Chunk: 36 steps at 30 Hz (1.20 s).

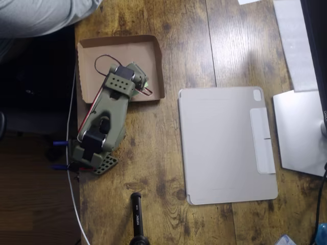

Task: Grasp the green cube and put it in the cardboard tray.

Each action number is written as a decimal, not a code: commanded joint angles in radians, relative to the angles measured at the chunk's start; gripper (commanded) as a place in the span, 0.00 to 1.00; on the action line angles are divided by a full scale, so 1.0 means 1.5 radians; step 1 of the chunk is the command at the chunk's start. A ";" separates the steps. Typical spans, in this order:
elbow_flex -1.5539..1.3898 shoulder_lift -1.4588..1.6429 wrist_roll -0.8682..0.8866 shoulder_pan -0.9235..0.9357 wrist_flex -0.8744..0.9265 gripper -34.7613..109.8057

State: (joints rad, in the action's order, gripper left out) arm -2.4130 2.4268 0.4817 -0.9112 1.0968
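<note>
At the far left of the overhead view, a person's grey-clad body point(41, 15) filled the top corner beyond the table edge, and a white cable point(71, 168) ran down along that edge. Two blue-tipped pins point(60, 144) stuck out from the arm's base there.

The olive-green arm point(104, 127) stood at the left side of the wooden table point(163, 168), its base near the edge and its upper links reaching up and to the right over the cardboard tray point(102, 48). The tray sat at the table's upper left, its low walls upturned and its brown floor bare across the top part. The gripper point(140, 81) hung over the tray's lower right area, seen from above behind the wrist housing. A small patch of light green, the green cube point(145, 84), peeked out just beside the gripper's tip, above or on the tray floor; which of the two could not be told. Whether the jaws were spread or pinching the cube could not be told either, since the wrist hid them.

Below the arm, a black camera stand point(137, 219) rose from the bottom edge. To the right lay a flat grey tablet cover point(225, 148), well apart from the tray. Farther right sat a silver monitor stand base and a pale sheet point(296, 41) above it.
</note>
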 commanded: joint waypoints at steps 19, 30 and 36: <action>0.000 -0.003 -0.013 0.014 -0.012 0.43; 0.263 -0.133 -0.109 0.204 0.221 0.44; 0.320 -0.192 -0.230 0.335 0.228 0.30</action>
State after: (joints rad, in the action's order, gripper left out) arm -1.9850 2.1491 0.1979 -0.4709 1.4189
